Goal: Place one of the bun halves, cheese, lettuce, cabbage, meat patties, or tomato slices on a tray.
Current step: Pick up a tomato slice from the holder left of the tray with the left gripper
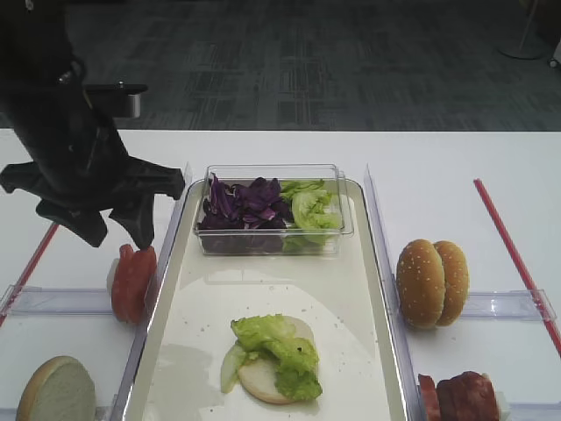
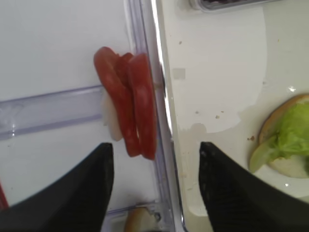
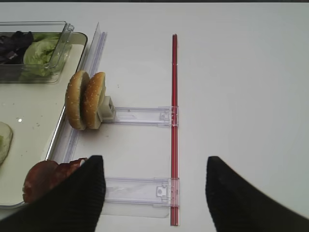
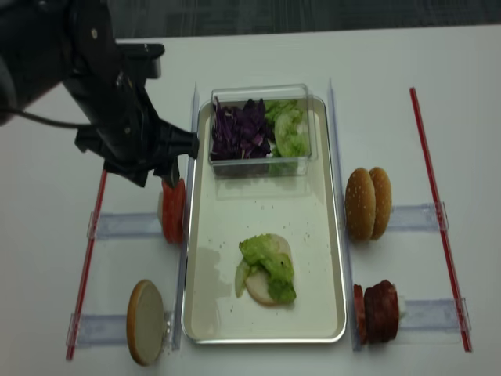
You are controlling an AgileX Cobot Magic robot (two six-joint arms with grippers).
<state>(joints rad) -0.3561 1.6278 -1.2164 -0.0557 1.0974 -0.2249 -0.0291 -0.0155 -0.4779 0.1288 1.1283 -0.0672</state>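
Tomato slices standing on edge in a clear holder on the tabletop, just left of the tray, with the left tool poised right above, jaws spread and empty. Seen from the left wrist: slices ahead between the parted fingers; likely next, down around one slice, then shut. From the right wrist: right tool open, empty, over bare tabletop.

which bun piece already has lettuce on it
The bun half lying flat in the tray, with lettuce on top. The two seeded buns to the right and the pale half to the left stand bare outside it.
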